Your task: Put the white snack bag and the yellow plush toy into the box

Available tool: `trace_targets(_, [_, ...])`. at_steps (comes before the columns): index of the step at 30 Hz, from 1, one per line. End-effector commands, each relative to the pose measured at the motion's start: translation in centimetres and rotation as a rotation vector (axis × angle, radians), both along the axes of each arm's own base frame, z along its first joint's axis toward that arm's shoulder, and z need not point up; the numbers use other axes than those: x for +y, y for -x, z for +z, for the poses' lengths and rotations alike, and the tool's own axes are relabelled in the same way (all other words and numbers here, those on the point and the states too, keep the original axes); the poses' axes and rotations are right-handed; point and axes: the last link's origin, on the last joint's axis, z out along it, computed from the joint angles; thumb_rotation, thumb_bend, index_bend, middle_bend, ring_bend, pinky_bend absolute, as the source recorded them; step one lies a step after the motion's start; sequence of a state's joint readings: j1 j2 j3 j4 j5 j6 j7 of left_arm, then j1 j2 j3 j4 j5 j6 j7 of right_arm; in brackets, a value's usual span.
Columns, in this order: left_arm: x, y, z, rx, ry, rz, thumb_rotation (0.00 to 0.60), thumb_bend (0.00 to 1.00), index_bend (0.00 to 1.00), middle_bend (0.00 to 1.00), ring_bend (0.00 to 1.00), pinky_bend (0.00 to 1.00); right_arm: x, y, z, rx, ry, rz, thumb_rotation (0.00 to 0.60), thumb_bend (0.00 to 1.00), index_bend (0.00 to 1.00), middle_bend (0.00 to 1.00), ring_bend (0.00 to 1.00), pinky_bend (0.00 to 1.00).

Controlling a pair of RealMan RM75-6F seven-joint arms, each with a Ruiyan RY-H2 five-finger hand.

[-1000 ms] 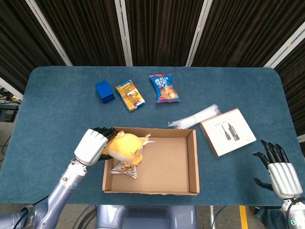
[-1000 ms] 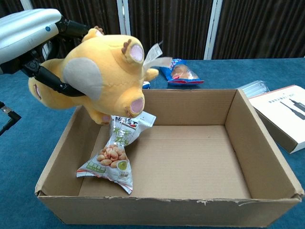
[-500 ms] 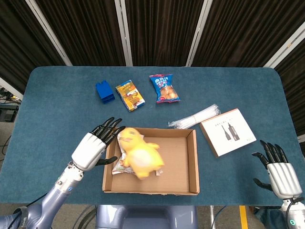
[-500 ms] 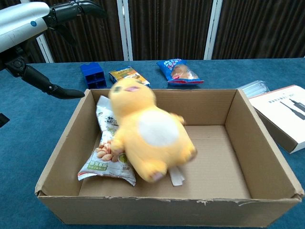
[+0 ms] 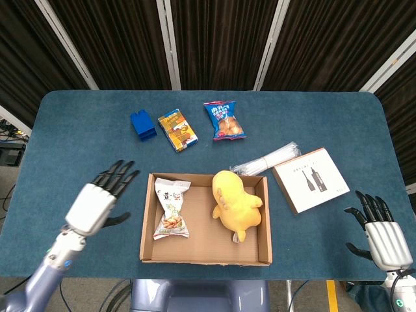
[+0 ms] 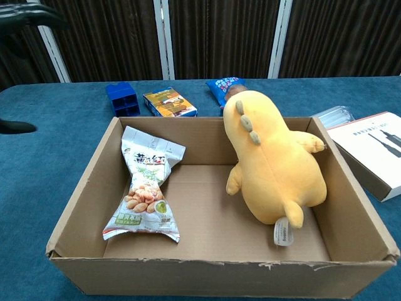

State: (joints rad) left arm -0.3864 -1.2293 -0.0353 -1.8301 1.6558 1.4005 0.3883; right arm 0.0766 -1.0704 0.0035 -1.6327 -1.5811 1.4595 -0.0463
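Observation:
The cardboard box (image 5: 263, 214) (image 6: 81, 213) sits near the table's front edge. Inside it the white snack bag (image 5: 171, 208) (image 6: 146, 185) lies on the left, and the yellow plush toy (image 5: 234, 205) (image 6: 274, 160) lies face down on the right, leaning on the far wall. My left hand (image 5: 99, 200) hovers left of the box with fingers spread and holds nothing; only its dark fingertips (image 6: 25, 14) show at the chest view's top left. My right hand (image 5: 379, 234) is at the front right corner, fingers apart and empty.
Behind the box lie a blue block (image 5: 142, 124), a yellow-orange snack pack (image 5: 177, 129) and a blue snack bag (image 5: 224, 120). To the right are a clear bundle of straws (image 5: 265, 160) and a white flat carton (image 5: 311, 179).
The left hand let go of the plush toy, which tumbled across the box to its right side. The left hand then drew back to the left, away from the box.

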Motion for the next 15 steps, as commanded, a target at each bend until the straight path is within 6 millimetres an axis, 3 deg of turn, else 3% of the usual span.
trace_targets(1, [-2.1,4.1,1.8,0.107,-0.062,0.11,0.6,0.03,0.09,0.0,0.0,0.27,0.0,-0.2,-0.2,0.007,-0.003,0.009,0.6,0.0,0.28,0.01,0.0,0.0])
trace_targets(9, [-3.9,8.1,1.7,0.132,-0.076,0.233,0.6,0.03,0.11,0.0,0.0,0.27,-0.1,-0.4,-0.7,0.023,-0.014,0.012,0.6,0.0,0.28,0.01,0.0,0.0])
trace_targets(15, [-3.8,8.1,1.8,0.11,-0.083,0.246,0.6,0.04,0.11,0.0,0.0,0.27,-0.4,-0.5,-0.8,0.017,-0.014,0.013,0.6,0.0,0.28,0.01,0.0,0.0])
